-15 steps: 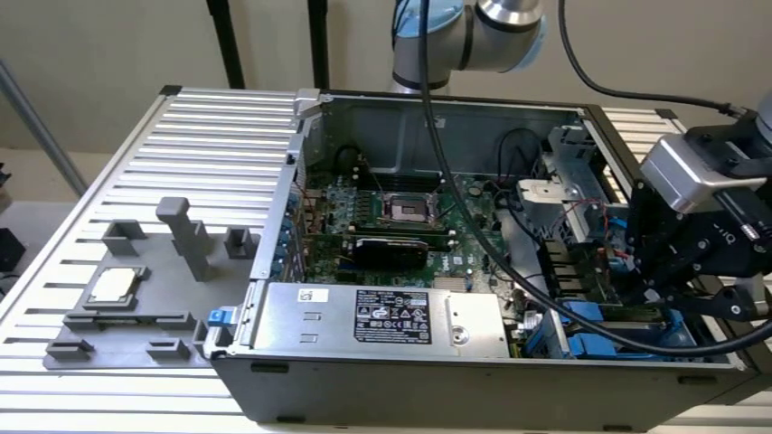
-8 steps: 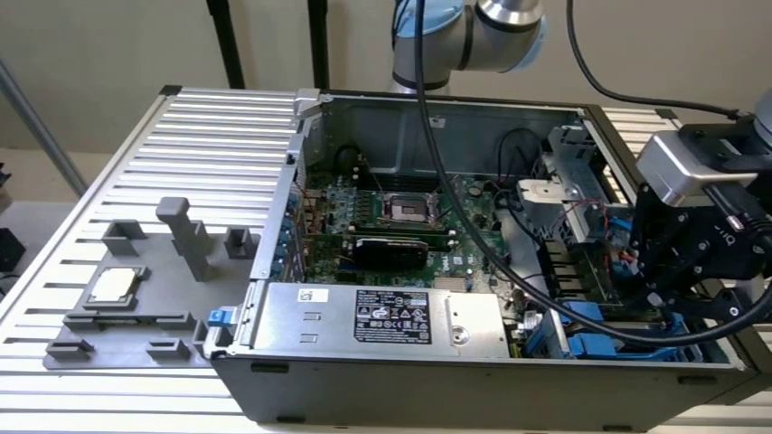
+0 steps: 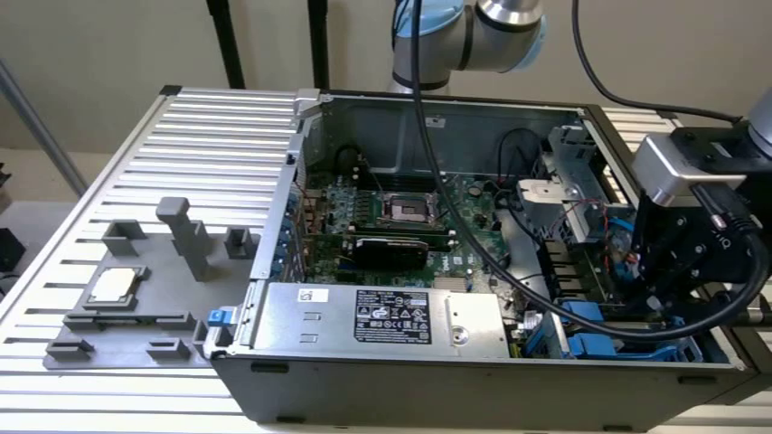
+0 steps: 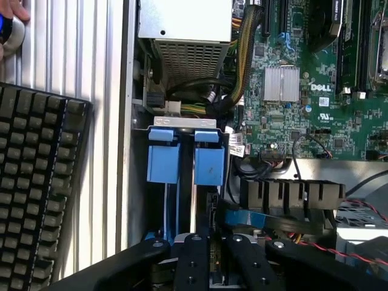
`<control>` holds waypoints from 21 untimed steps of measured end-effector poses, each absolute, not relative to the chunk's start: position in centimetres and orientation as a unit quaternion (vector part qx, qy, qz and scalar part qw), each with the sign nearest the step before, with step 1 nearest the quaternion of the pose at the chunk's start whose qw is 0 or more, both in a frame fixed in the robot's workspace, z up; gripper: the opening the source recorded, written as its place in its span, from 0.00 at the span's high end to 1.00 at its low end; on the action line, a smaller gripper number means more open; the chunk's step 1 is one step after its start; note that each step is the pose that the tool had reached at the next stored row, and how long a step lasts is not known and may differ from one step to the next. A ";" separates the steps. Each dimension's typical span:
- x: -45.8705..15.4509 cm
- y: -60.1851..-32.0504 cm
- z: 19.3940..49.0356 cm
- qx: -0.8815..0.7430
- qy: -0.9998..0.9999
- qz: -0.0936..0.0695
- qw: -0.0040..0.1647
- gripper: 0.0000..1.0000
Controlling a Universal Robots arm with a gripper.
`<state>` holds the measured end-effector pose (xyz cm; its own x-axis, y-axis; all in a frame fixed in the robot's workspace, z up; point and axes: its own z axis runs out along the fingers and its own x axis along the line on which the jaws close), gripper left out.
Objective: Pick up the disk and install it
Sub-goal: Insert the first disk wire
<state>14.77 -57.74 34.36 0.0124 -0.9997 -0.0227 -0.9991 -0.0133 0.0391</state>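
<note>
A ribbed grey metal table (image 3: 205, 127) carries an open grey computer case (image 3: 483, 393). At the exterior view's right, the black gripper (image 3: 675, 289) sits low in the drive bay, its fingers (image 4: 191, 264) pinching the thin, blue-railed metal disk (image 4: 213, 218) edge-on beside two blue plastic carriers (image 4: 163, 163).

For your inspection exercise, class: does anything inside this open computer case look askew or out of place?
One thing: beside the two straight blue drive carriers, a blue part lies slanted, close to the tool, not squared with them. What it is I cannot tell.
</note>
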 end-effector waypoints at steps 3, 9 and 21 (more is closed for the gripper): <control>14.8 -57.7 34.2 0.711 -0.703 -0.020 0.004 0.83; 14.8 -57.7 34.1 0.710 -0.704 -0.018 0.002 0.83; 14.5 -57.7 34.0 0.708 -0.706 -0.013 -0.002 0.83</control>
